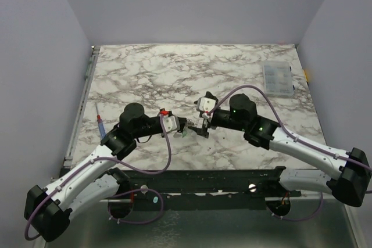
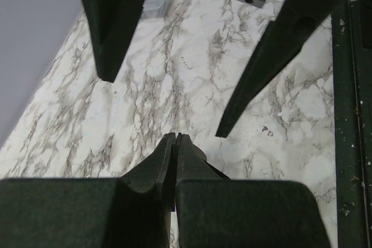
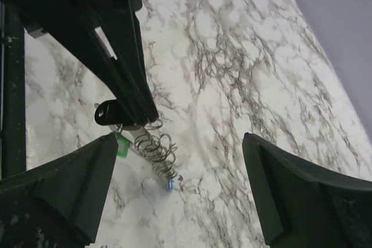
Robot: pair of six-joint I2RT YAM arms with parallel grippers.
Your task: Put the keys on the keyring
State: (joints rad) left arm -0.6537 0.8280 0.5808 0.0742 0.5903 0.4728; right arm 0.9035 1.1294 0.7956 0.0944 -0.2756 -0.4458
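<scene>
- A desk (image 1: 232, 68) with a white marble pattern and grey veins, and pale lilac walls (image 1: 192, 4) on three sides.
- A clear plastic box (image 1: 278, 79) with small compartments lies flat near the desk's far right corner.
- A blue pen-like tool (image 1: 101, 127) with a red end lies along the desk's left edge, well apart from the box.
- A small black key head shows at the left claw tip, well above the desk.
- A black rail (image 1: 221, 181) runs along the near edge.

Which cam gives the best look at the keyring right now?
Right wrist: the keyring and its chain show clearly at the left claw tip. Left wrist hides it behind the shut claw; top external shows barely a speck.
</scene>
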